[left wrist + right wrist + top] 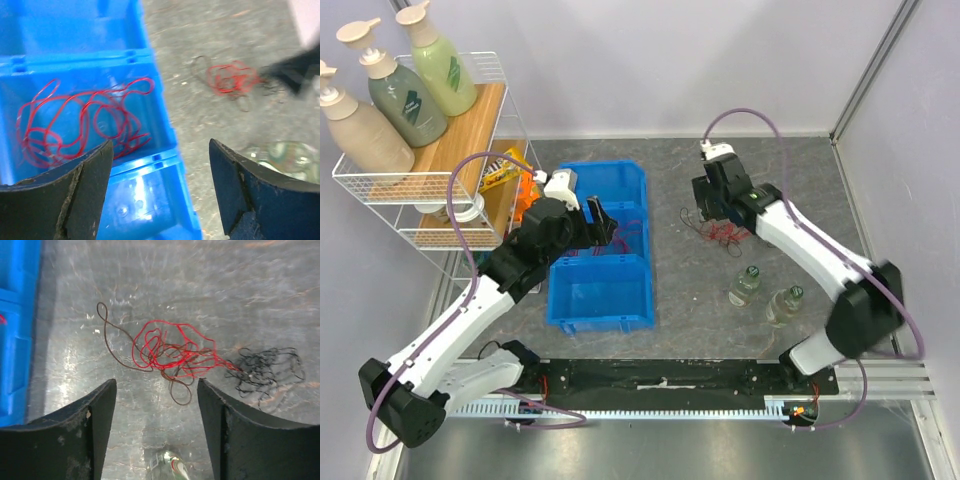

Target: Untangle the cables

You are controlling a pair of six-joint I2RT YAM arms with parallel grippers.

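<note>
Evidently a fresh pick is being prepared: the right gripper (pixel 156 390) is empty and open but closing above the tangle (pixel 170 352) toward the bench's far edge, which calls for a narrow, single-strand pinch. The left gripper (pixel 160 150), likewise spread, is held over the blue bin (pixel 75 30), whose loose red cable (pixel 80 125) is shown clearly only by its wrist view.

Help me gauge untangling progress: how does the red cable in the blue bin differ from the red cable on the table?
The bin's red cable lies inside the blue bin; the table's red cable lies on the grey table. The bin's spreads in wide loose loops; the table's is bunched tighter. The bin's lies alone; the table's is meshed with a brown cable and meets a black cable. Both are thin red wire.
</note>
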